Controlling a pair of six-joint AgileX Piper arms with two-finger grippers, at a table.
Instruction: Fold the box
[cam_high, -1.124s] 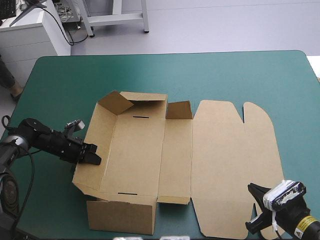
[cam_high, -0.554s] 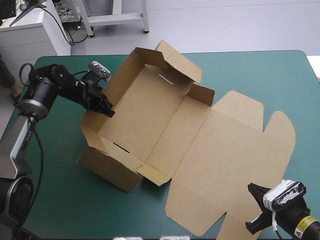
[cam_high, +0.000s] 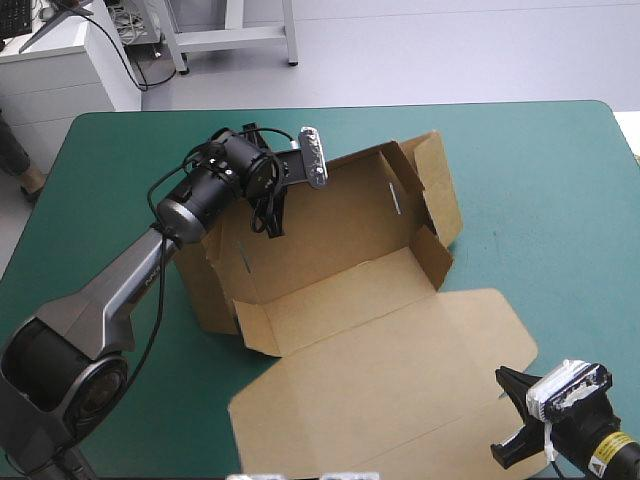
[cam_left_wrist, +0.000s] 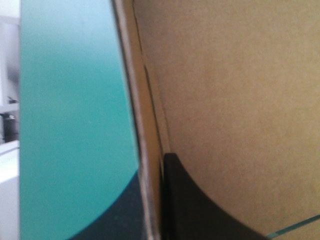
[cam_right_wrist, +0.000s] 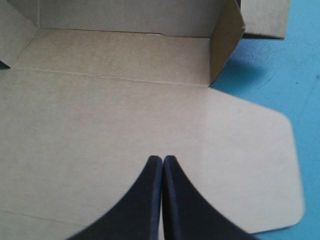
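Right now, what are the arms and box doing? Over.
Left gripper shut on the box wall. Right gripper shut, empty, by the flat lid. Walls raised. Nothing in the way.

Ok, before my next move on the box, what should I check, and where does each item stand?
1. Left gripper clamped on the box wall: ok, board sits between its fingers.
2. Box walls raised: ok.
3. Lid lying flat on the teal-green cover: ok.
4. Right gripper shut, holding nothing: ok.
5. Right gripper clear of the lid: ok; its tips are over the lid.
6. Lid fully on the cover: cannot tell; its near edge runs out of view.
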